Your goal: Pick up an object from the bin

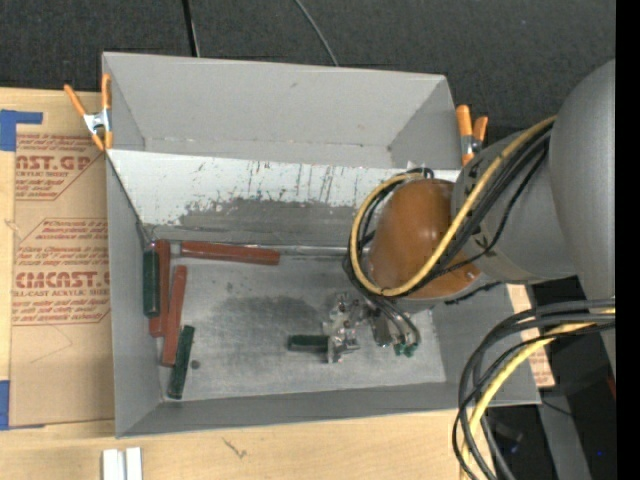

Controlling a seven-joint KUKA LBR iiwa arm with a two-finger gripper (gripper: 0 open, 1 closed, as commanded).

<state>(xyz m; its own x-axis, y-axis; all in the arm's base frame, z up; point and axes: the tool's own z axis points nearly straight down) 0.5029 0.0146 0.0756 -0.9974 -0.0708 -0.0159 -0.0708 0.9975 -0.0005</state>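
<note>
My gripper (342, 334) is low over the bin floor, right of the middle and close to the front wall. A short dark green stick (308, 344) lies flat on the floor with its right end at the gripper's tip; whether it is gripped is hidden. Just right of the gripper, under the wrist, sits a small green piece (406, 349).
A long red-brown stick (228, 254) lies along the foot of the back wall. Against the left wall lie a dark green stick (150, 280), two red-brown sticks (176, 303) and another green stick (181, 361). The arm's orange cover and cables hang over the bin's right side.
</note>
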